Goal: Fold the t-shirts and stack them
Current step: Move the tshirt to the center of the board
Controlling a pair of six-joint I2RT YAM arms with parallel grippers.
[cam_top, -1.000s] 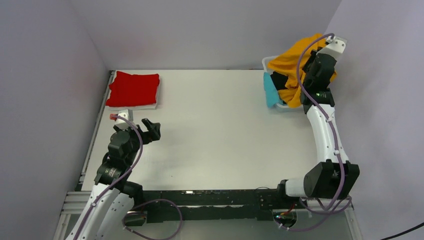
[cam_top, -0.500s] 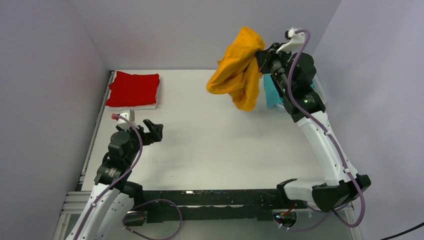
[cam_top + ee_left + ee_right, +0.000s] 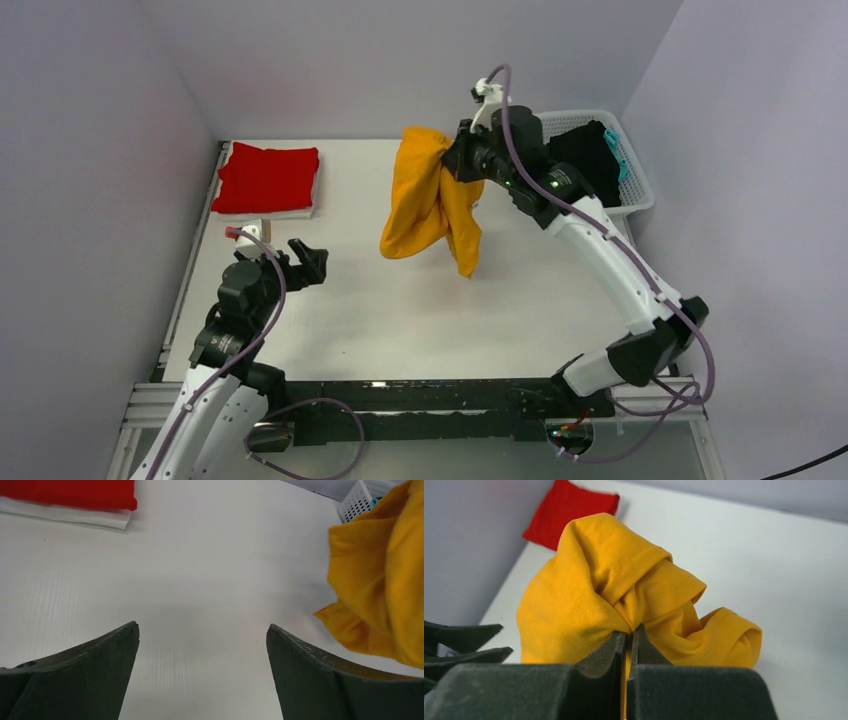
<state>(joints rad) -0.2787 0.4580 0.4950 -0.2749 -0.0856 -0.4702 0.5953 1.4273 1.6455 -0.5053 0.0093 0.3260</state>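
Right gripper (image 3: 629, 635) is pinched fully shut on a gathered fold of the mustard-orange t-shirt (image 3: 599, 580), which bunches up just beyond its tips. A second ago that shirt lay draped over the white basket (image 3: 641, 192) in the far right corner. Since then the right arm has lifted it out and swung it left, so it now hangs over the middle of the counter (image 3: 400, 300). With the shirt gone, the basket shows the black t-shirt (image 3: 585, 150) and a strip of the teal t-shirt (image 3: 619, 152) still inside. I judge this shirt is on its way to be spread out for folding.

It dangles as a crumpled bundle, its long axis running roughly straight down from the pinch and its loose end pointing at the counter. Whether that end touches the surface I cannot tell.

Left gripper (image 3: 306, 262) has not moved; it hovers empty with its jaws spread wide, near the folded red t-shirt (image 3: 265, 178) in the far left corner.
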